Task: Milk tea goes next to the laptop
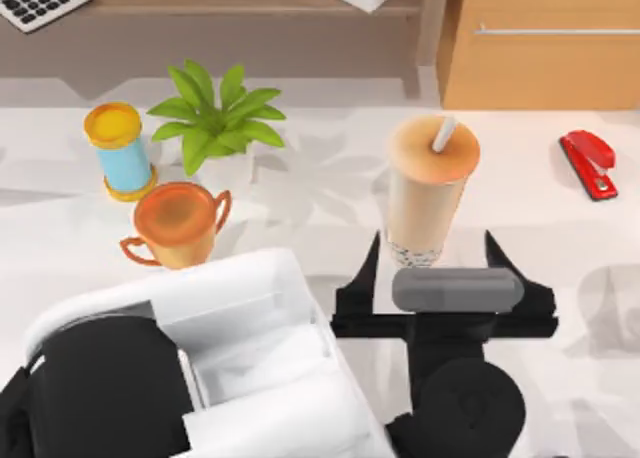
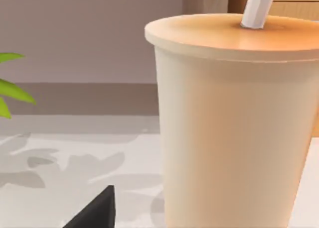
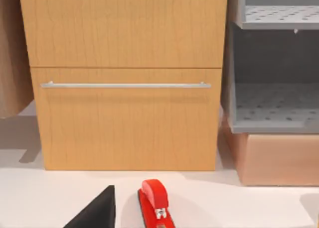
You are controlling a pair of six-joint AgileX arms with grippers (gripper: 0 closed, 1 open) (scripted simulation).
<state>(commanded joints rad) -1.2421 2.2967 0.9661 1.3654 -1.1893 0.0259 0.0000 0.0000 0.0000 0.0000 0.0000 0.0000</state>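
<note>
Milk tea [image 1: 430, 188]: standing upright mid-tabletop [image 1: 300, 193], right of potted plant [image 1: 215, 118]. Left gripper [image 1: 432, 253]: spreading open, flanking cup base, not touching. Likely top-heavy, thin-walled, slippery; gripping mid-body advisable. Right gripper: open-or-closed state impossible to tell.

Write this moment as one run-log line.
left gripper: open, fingers either side of milk tea base | milk tea: upright on table, not gripped | right arm: facing red stapler
</note>
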